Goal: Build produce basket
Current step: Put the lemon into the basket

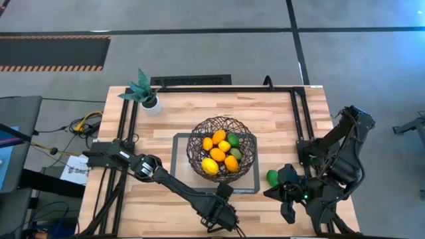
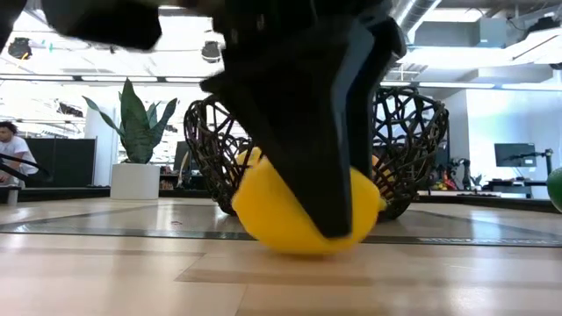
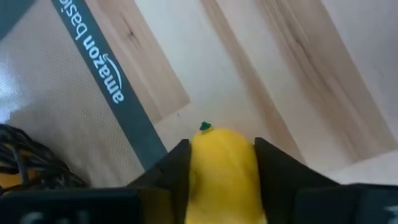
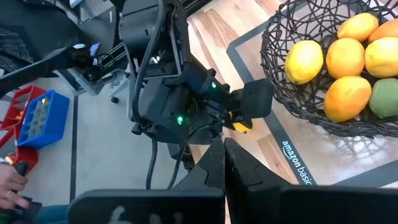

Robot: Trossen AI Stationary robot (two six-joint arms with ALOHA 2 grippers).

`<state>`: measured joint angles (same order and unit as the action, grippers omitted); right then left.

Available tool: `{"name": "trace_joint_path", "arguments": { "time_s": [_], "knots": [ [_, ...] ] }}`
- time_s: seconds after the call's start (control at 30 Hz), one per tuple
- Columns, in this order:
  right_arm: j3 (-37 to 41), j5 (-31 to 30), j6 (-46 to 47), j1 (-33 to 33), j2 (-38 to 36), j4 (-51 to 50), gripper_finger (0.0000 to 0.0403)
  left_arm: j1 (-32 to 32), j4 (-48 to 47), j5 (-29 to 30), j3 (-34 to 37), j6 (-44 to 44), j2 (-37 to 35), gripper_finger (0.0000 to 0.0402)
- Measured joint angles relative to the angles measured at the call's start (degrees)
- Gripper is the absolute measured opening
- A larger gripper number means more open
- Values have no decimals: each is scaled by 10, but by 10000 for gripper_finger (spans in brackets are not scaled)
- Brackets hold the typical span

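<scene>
The left claw [image 3: 222, 167] was clenched across the middle of a yellow lemon [image 3: 222, 171] resting on the desk [image 1: 166, 126] just beside the basket [image 1: 221, 148]; light, firm, likely slippery and prone to rolling

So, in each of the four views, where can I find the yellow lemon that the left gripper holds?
High view: hidden under the left gripper, near the table's front edge.
Low view: lemon at centre, on the wood, a dark finger across it.
Left wrist view: lemon at bottom centre, between the fingers.
Right wrist view: a yellow sliver under the left gripper.
Shared landmark: the wire basket.
</scene>
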<state>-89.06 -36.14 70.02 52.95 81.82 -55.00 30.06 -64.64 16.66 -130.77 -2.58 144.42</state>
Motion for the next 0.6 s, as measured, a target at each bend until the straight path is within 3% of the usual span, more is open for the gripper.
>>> {"name": "trace_joint_path", "arguments": {
  "time_s": [0.33,0.47,0.6],
  "knots": [
    [0,2,0,1,0,0,11,1,-58,-54,-41,79,-18,105],
    [0,3,0,3,0,-2,11,0,-42,-93,-40,149,-79,105],
    [0,4,-8,3,0,-2,11,2,7,-53,-41,189,-155,105]
  ]
}}
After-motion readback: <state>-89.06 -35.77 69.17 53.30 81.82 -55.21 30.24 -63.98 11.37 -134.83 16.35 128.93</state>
